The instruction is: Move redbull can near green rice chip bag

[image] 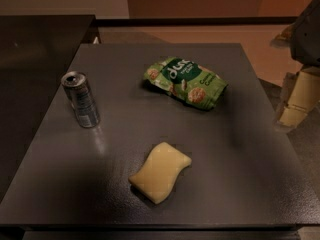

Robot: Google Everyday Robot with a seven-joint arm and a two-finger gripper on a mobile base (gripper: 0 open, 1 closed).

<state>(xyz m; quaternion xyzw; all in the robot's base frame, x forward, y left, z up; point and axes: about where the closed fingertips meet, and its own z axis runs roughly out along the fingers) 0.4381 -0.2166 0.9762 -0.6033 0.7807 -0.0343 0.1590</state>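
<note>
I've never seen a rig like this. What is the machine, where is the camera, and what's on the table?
One camera looks down on a dark table; its mounting is unknown. The pale part at the right edge is the gripper of the robot's single arm, off the table's side, touching none of the items. A redbull can stands upright at the left, a green rice chip bag lies toward the back, and a pale yellow sponge lies near the front, all apart.
</note>
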